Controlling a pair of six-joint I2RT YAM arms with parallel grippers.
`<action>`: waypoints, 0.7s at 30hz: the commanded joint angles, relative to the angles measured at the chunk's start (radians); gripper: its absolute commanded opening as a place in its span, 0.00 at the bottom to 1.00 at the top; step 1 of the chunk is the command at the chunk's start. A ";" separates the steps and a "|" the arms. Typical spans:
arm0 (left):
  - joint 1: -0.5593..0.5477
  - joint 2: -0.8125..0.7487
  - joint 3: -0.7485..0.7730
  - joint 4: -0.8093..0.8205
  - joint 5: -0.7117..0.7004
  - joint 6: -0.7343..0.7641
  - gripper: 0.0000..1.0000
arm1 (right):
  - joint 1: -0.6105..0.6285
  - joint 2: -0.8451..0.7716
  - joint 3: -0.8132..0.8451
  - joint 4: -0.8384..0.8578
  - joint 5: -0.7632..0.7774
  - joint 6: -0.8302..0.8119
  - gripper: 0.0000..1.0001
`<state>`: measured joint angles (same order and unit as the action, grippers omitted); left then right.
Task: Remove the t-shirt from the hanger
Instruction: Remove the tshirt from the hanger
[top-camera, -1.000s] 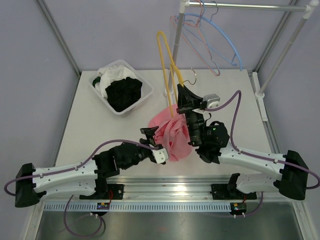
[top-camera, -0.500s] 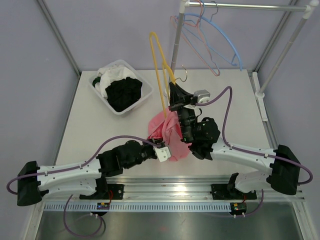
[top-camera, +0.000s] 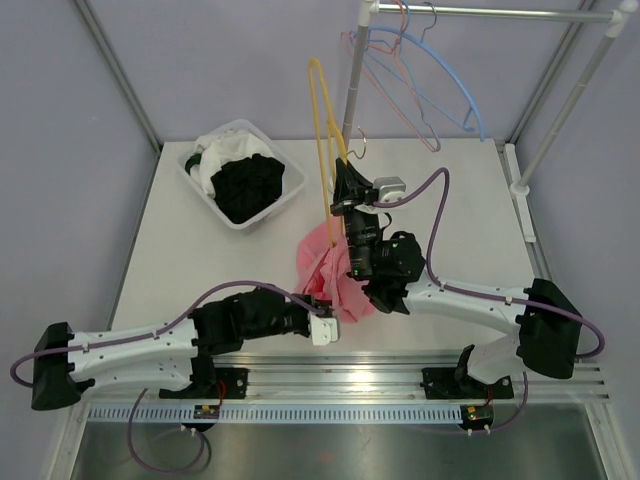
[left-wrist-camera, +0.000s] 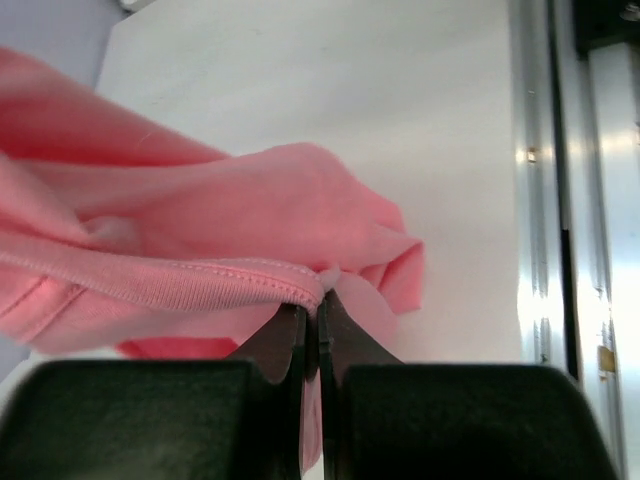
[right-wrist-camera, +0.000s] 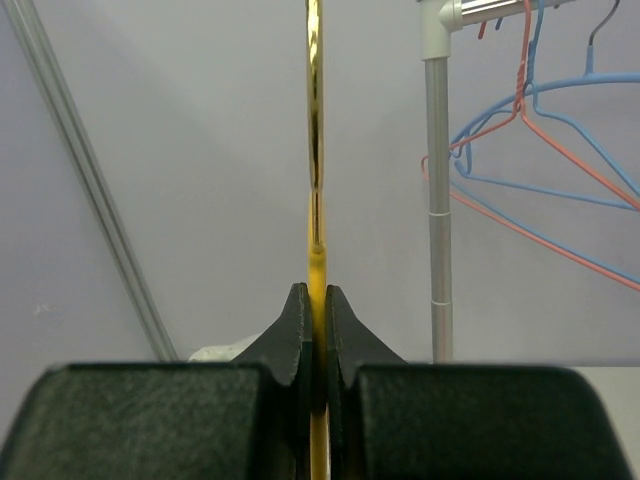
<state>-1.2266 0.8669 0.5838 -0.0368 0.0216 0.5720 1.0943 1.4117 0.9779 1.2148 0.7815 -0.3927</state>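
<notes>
**Top:** pink tee (top-camera: 335, 268) is bunched up mid-table (top-camera: 200, 260), hanging off the low end of the yellow hanger (top-camera: 322, 120), which stands near upright. R claw (top-camera: 343, 190) is clenched on the hanger wire by its hook, well above the tee. L claw (top-camera: 322, 303) is at the tee's near edge, pinching fabric. Bin (top-camera: 297, 187) sits back-left. Inside it, white cloth (top-camera: 222, 152) lies toward the far side and black cloth (top-camera: 247, 190) is heaped on the near side. The two fill it to the rim. Rack (top-camera: 500, 13) is back-right.

**L wrist:** L claw's fingers are squeezed tight on the tee's stitched hem, no gap showing. The rest of the tee spreads left and beyond in folds, w/ bare table behind it.

**R wrist:** R claw is clamped on the hanger, the yellow wire running straight up from between the pads. Rack pole stands just right of it. Spare hangers (right-wrist-camera: 520, 80), blue and red, dangle from the bar at upper right. A sliver of the white cloth peeks over the left finger.
</notes>
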 joint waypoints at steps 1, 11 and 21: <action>-0.071 0.044 0.036 -0.058 0.046 0.060 0.00 | 0.009 0.030 0.077 0.147 0.041 -0.079 0.00; -0.184 0.254 0.065 -0.173 -0.087 0.146 0.00 | 0.009 0.041 0.153 0.083 0.036 -0.187 0.00; -0.002 0.294 0.118 -0.047 -0.155 0.042 0.00 | 0.009 -0.287 0.119 -0.504 -0.036 0.073 0.00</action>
<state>-1.3354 1.1717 0.6197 -0.1574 -0.1303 0.6701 1.0946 1.2816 1.0935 0.8864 0.8051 -0.4522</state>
